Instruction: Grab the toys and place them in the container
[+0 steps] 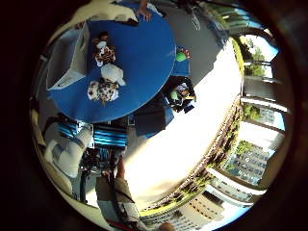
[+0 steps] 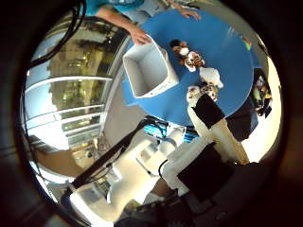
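Note:
A white rectangular container (image 2: pixel 147 68) stands on a round blue table (image 2: pixel 227 43). Three soft toys lie beside it on the table: a brown and white one (image 2: pixel 185 55), a white one (image 2: pixel 210 76) and a spotted one (image 2: pixel 204 93). The little finger side view shows the same table (image 1: pixel 144 58) with the container (image 1: pixel 67 58) and the toys (image 1: pixel 106 72) far below. My right hand (image 2: pixel 216 128) is high above the table, with a white and black finger reaching out straight toward the toys. A person's hand (image 2: pixel 142 37) is at the container's far rim.
A green thing (image 1: pixel 180 56) on a blue box and an open black bin with things in it stand off the table's edge on the pale floor (image 1: pixel 183 144). Buildings and railings ring the place. White and teal robot parts (image 1: pixel 82 144) fill the near side.

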You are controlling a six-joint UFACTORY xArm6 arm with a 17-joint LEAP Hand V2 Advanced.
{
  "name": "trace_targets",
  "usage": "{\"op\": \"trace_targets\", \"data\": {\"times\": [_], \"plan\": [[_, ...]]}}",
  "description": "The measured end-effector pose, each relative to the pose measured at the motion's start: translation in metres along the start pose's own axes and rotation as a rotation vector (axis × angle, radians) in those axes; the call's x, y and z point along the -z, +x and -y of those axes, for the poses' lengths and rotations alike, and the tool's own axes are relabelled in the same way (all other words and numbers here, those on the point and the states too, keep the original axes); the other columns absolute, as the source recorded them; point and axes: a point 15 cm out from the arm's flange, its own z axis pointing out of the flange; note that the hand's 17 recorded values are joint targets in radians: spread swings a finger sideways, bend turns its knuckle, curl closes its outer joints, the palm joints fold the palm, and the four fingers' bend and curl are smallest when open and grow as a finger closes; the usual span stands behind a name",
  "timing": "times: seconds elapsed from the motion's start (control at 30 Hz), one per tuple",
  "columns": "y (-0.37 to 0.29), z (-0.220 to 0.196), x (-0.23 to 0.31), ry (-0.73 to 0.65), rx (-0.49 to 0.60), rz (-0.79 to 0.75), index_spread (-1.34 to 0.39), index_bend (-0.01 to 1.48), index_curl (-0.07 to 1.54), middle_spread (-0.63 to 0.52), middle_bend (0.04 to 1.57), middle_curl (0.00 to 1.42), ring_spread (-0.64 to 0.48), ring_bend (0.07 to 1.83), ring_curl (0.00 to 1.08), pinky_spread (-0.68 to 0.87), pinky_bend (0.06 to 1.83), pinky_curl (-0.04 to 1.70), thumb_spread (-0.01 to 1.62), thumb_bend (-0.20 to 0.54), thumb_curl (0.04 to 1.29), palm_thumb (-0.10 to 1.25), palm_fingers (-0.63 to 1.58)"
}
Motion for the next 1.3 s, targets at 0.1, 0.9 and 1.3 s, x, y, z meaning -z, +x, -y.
{"op": "trace_targets", "data": {"times": [0.1,0.9,1.3], "plan": [[0.000,0.001,-0.002,-0.004,-0.001,0.002,-0.28,0.19,0.33,0.02,0.16,0.29,0.28,0.31,0.32,0.44,0.60,0.19,1.24,-0.020,0.41,0.72,0.17],[0.039,0.083,-0.173,-0.172,-0.010,0.064,-0.18,0.15,0.28,0.06,0.17,0.30,0.28,0.36,0.33,0.44,0.65,0.19,1.17,-0.030,0.39,0.62,0.15],[0.035,0.111,-0.286,-0.250,-0.017,0.092,-0.10,0.17,0.27,0.04,0.20,0.32,0.28,0.44,0.33,0.45,0.67,0.17,1.13,-0.022,0.38,0.64,0.31]]}}
